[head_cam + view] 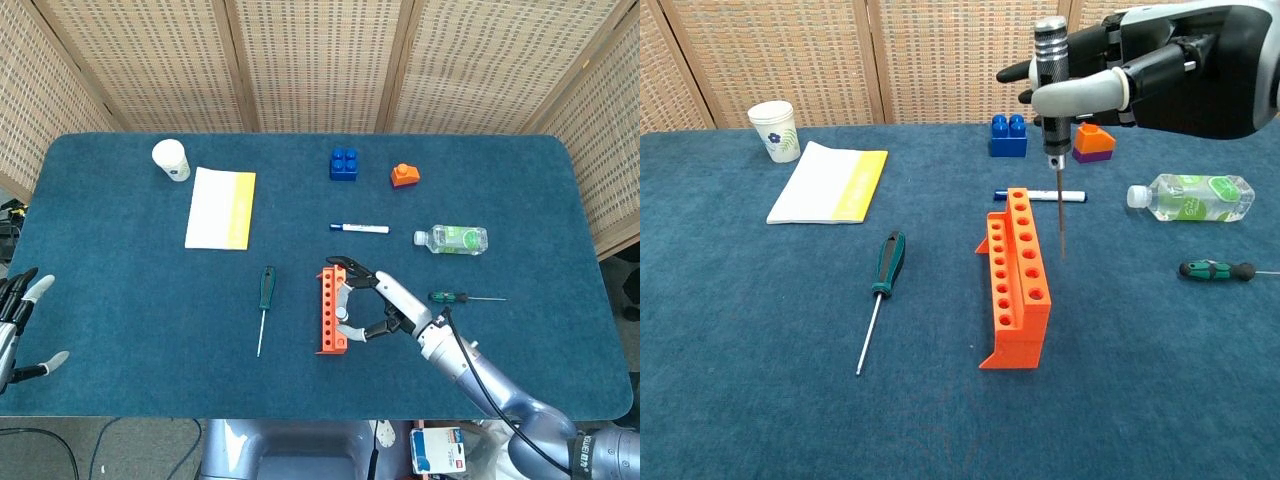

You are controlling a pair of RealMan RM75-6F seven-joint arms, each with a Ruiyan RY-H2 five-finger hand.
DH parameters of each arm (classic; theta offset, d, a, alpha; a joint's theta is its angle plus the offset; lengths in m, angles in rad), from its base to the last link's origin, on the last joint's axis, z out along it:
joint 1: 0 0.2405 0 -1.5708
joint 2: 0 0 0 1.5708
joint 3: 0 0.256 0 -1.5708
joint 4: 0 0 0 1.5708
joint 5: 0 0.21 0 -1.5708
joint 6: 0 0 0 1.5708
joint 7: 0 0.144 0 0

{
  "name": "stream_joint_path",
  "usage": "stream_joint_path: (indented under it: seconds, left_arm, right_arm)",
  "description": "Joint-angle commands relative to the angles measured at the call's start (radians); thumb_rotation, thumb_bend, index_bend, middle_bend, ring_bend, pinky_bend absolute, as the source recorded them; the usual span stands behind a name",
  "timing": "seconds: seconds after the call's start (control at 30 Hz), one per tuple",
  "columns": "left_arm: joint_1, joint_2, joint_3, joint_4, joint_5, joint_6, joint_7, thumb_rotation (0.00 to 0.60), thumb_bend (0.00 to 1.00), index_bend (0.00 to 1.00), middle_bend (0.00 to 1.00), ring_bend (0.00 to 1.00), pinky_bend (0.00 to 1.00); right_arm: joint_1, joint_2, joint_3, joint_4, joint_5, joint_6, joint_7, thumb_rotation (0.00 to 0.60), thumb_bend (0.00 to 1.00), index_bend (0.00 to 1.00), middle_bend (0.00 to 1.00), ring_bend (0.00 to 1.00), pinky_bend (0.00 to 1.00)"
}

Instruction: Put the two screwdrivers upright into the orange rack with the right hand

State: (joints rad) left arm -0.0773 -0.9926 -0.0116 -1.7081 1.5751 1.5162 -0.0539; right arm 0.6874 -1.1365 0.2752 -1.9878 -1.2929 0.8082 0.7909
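The right hand point(1120, 85) gripped a silver-handled screwdriver point(1052, 80) upright, tip pointing down, hanging just beside the right wall of the orange rack point(1017, 280) and above the table point(760, 380), not yet in any hole. The step in hand looked like carrying the first tool over the rack; the next move probably called for shifting the tip a little left over one of the holes, keeping the shaft vertical, then lowering straight in. Which hole lay nearest the tip could not be told from these views. Two more screwdrivers lay flat: a green-handled one point(880, 295) left of the rack, well apart from it, and a small green one point(1218, 270) to the right, near the water bottle point(1195, 197). Which of them counted as the second task tool was unclear. The left hand point(18, 325) sat at the table's left edge, fingers apart, grasping nothing. Behind the rack lay a marker point(1042, 195) a little way beyond its far end, further back a blue block point(1008, 135) and an orange-purple block point(1092, 140). A notebook point(830, 182) and paper cup point(773, 130) sat far left. Nothing blocked the rack's holes from above; the main risk seemed to be the tip catching the rack's edge and nudging the light rack sideways.
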Motion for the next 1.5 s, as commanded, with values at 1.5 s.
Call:
stream_joint_path:
  seconds: [1.5]
  left_arm:
    - [-0.003,0.007,-0.005,-0.012,-0.012,-0.008,-0.003,0.6,0.0,0.0,0.0,0.0,0.0]
  right_arm:
    - [0.02,-0.187,-0.11,0.243,-0.204,0.109,0.22,0.6,0.56,0.67,0.06,0.0,0.0]
